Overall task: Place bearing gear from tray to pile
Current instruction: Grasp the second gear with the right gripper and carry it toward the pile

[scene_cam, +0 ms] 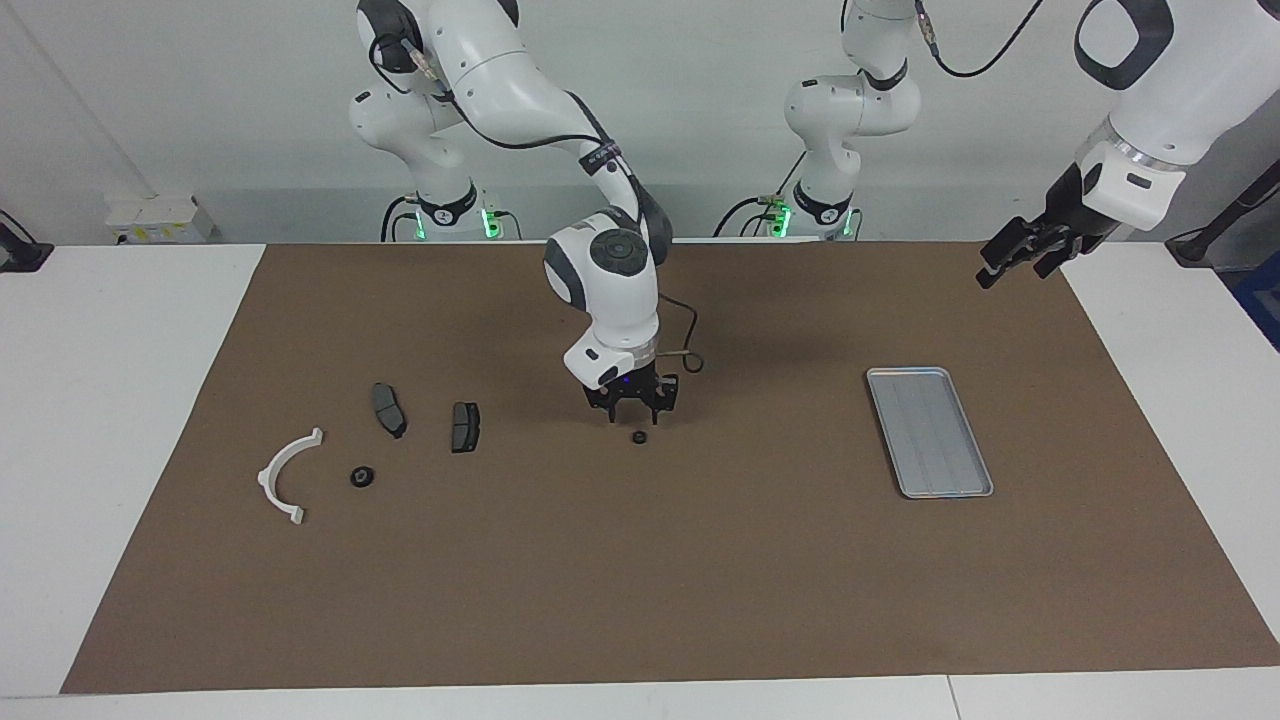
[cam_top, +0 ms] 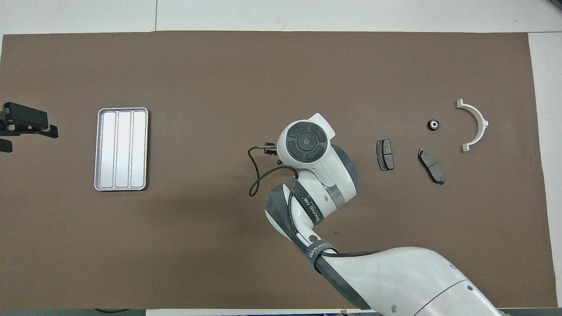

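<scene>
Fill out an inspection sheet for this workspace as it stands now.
Surface: brown mat on a white table.
Job's things: tray holds nothing; one bearing gear lies alone mid-mat; another sits beside the white bracket and two brake pads.
Clutter: nothing seen.
Grippers: right gripper low over the mid-mat gear, holding nothing; left gripper open, raised, waiting at its arm's end of the mat.
Cables: loop at the right wrist.
Surroundings: pale wall, arm bases lit green.
</scene>
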You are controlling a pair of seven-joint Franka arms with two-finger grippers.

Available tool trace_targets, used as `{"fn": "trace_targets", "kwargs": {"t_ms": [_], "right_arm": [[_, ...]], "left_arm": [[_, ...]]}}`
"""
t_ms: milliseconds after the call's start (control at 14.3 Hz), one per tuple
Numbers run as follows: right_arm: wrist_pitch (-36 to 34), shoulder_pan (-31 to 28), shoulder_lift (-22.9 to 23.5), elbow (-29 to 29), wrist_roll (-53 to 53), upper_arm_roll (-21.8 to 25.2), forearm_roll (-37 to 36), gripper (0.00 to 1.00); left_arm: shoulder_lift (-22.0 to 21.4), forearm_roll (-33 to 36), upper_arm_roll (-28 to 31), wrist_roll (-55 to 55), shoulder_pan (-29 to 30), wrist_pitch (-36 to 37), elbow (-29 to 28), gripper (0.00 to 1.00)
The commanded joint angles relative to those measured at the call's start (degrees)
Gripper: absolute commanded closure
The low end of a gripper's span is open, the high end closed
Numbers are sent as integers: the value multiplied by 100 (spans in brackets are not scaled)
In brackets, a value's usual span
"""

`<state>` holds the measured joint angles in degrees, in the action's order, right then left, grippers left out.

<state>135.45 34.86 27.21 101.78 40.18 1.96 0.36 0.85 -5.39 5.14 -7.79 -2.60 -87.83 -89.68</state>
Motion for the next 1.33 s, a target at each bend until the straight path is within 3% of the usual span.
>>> {"fn": "trace_targets", "kwargs": {"t_ms": [0, 350, 629, 769, 1049, 1259], "right_arm": [[219, -84, 214, -115, -19, -21, -97, 26], [254, -102, 259, -159, -72, -21, -89, 27], [272, -93, 302, -159, -90, -21, -88, 60], [281, -93, 303, -159, -90, -21, -88, 68], [263, -93, 294, -159, -90, -21, -88, 96], [36, -93, 302, -307, -90, -3, -263, 98]], "left_arm": [[-147, 353, -48, 94, -21, -130, -164, 0], [-173, 416, -39, 182, -22, -200, -208, 0], [-190, 407, -31, 199, 14, -191, -217, 0], [-208, 407, -39, 199, -12, -130, -243, 0], [-278, 407, -39, 208, -13, -182, -348, 0], [-278, 407, -39, 217, -4, -235, -366, 0]]}}
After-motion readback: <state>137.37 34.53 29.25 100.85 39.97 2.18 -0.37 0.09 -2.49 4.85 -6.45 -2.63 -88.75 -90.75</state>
